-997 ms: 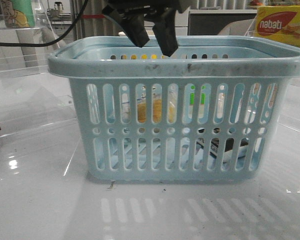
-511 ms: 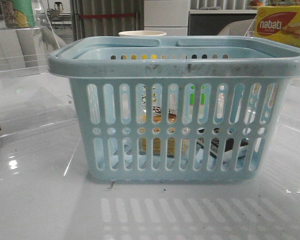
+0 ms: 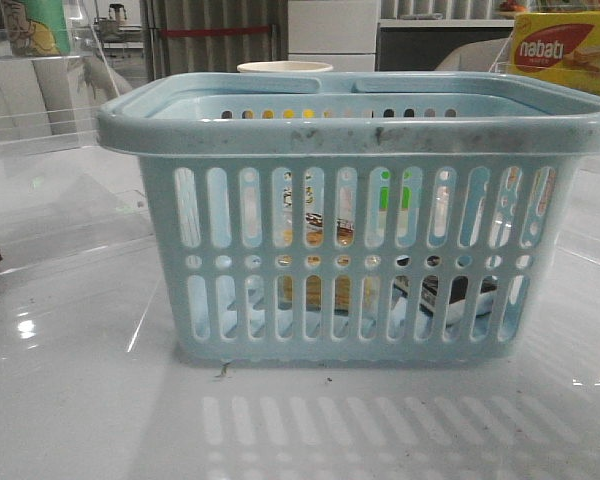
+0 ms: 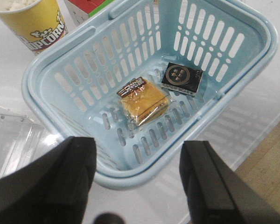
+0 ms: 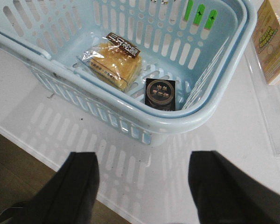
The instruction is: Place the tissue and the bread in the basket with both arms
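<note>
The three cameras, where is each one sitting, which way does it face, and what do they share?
Front view: low at table level, facing the basket side-on; no arm shows.
Left wrist view: above, looking down into it; open left gripper fingers show.
Right wrist view: above, looking down from another side; open right gripper fingers show.
Shared: both wrist views show the bread and the tissue on the basket floor.
</note>
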